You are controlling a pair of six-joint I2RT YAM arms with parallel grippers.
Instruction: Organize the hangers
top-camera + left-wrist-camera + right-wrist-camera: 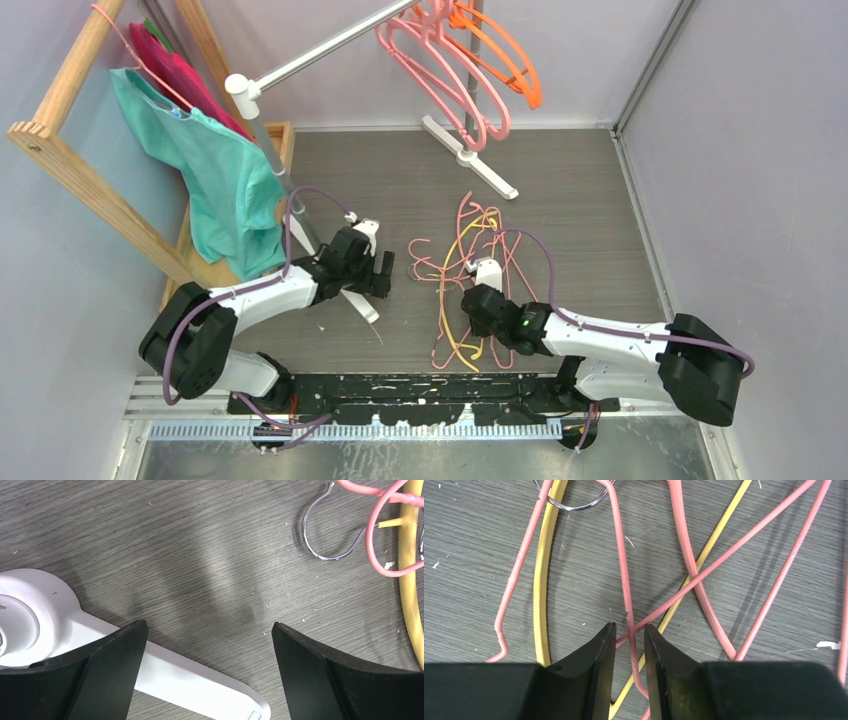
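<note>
A tangle of thin pink and yellow hangers lies on the floor in the middle. Thick pink hangers and orange hangers hang on the rail. My right gripper is low over the tangle. In the right wrist view my right gripper has its jaws narrowly open, straddling a thin pink hanger wire without clamping it. A yellow hanger lies just to the left. My left gripper is wide open and empty over bare floor, left of the tangle.
The rack's white foot lies under my left gripper, and another foot stands at the back. A metal hook and a yellow hanger lie to its right. Teal and magenta garments hang on a wooden frame at the left.
</note>
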